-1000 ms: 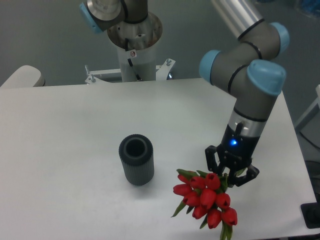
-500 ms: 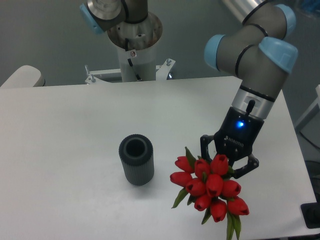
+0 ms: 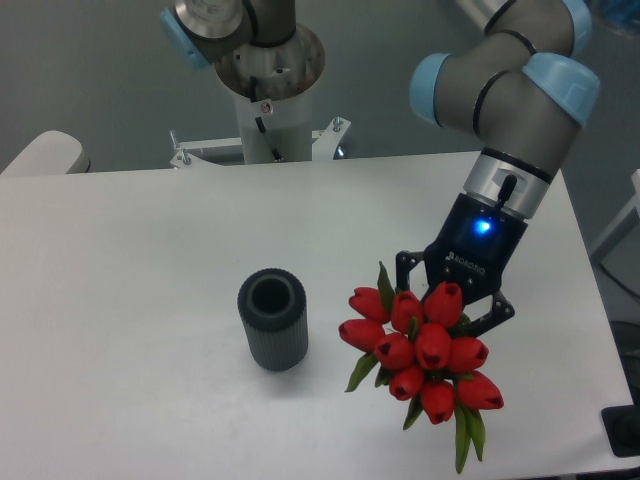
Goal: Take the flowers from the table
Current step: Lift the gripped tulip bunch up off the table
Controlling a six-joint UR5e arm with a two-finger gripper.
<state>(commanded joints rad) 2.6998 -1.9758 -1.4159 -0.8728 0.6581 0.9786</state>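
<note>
You had the white table (image 3: 150, 250) filling most of the view, with the arm's base mounted behind its far edge. The arm (image 3: 510, 90), grey with blue joint caps, reached down over the right side, a blue light glowing on its wrist. A dark grey ribbed vase (image 3: 272, 319) stood upright near the table's middle, its mouth open. Just right of it, the flowers (image 3: 420, 355) hung in front of the gripper (image 3: 452, 312), red heads facing you. The gripper was clamped on the bunch, its dark fingers (image 3: 405, 275) flanking the topmost blooms.
</note>
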